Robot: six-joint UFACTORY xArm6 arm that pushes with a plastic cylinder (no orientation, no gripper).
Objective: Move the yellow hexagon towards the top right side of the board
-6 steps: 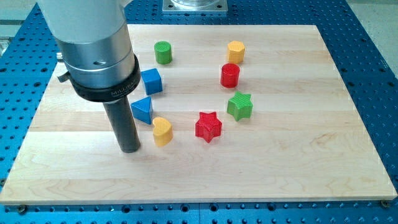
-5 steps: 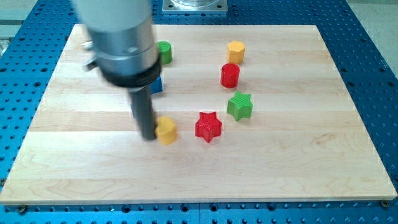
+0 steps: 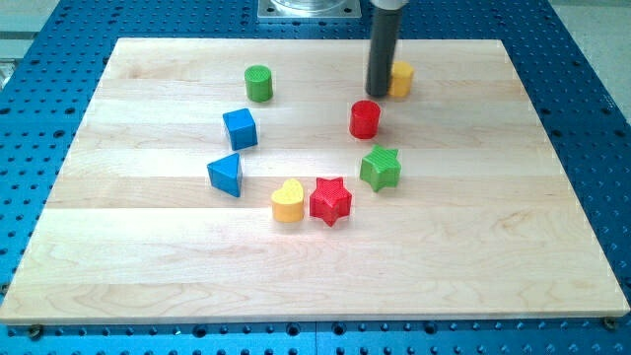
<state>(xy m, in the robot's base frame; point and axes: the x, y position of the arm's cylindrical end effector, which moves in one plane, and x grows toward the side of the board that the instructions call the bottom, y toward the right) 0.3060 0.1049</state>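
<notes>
We count eight blocks on board (image 3: 552,227). Two yellow: hexagon (image 3: 401,78), heart (image 3: 287,201). Two red: cylinder (image 3: 365,118), star (image 3: 330,200). Two green: cylinder (image 3: 258,83), star (image 3: 380,168). Two blue: cube (image 3: 240,128), triangle (image 3: 226,174). That makes eight blocks, two per colour. One rod, one tip (image 3: 379,94).

yellow hexagon (image 3: 401,78), red star (image 3: 330,200), pale wood board (image 3: 493,247)
</notes>
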